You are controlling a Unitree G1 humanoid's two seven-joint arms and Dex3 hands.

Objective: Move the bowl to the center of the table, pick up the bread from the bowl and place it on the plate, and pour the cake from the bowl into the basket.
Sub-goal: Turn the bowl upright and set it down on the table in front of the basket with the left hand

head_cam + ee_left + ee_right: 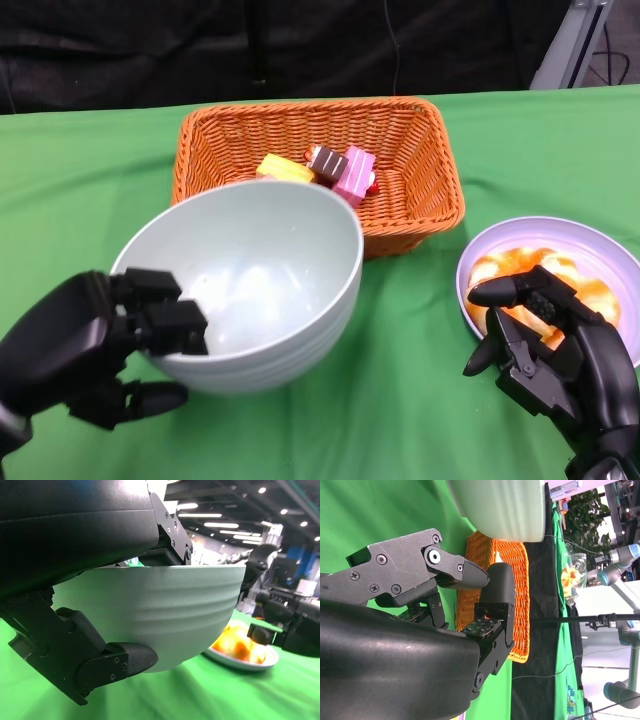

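Could slip from the left hand (95,345) pinching the tipped, empty bowl (250,285) by its rim, bumping the basket (420,190) just beyond, cakes (330,170) inside, right hand (545,350) nearly closed over bread (590,290).

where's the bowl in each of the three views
Head view: the pale green bowl is at lower centre, tilted toward the basket, gripped at its rim by the left hand.
Right wrist view: only its outer wall shows, at the top edge.
Left wrist view: its ribbed side fills the middle.
Shared landmark: the green tablecloth shows in all three.
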